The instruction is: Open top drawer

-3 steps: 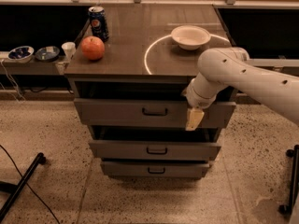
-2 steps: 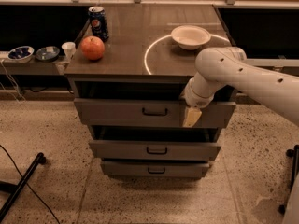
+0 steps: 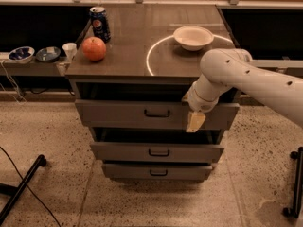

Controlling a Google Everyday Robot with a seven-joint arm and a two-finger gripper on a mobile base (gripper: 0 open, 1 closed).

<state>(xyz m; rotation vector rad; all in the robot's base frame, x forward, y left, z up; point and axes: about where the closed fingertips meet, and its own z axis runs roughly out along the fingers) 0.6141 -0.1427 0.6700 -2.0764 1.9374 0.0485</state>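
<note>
The top drawer [image 3: 123, 113] is the tallest, widest grey front of the cabinet, with a small dark handle [image 3: 157, 113] at its centre. It stands out a little from the cabinet, with a dark gap above it under the tabletop. My gripper [image 3: 195, 122], pale yellow at its tip, hangs from the white arm [image 3: 246, 77] coming in from the right. It straddles the top edge of the drawer's front, one finger inside and one outside, to the right of the handle. It is not on the handle.
Two shorter grey drawers [image 3: 156, 152] [image 3: 156, 172] sit below. On the cabinet top [image 3: 142, 37] stand a soda can [image 3: 100, 23], an orange-red fruit [image 3: 94, 48] and a white bowl [image 3: 193, 37]. A low shelf with small bowls [image 3: 21, 54] is at the left. A dark stand leg [image 3: 21, 186] crosses the floor at lower left.
</note>
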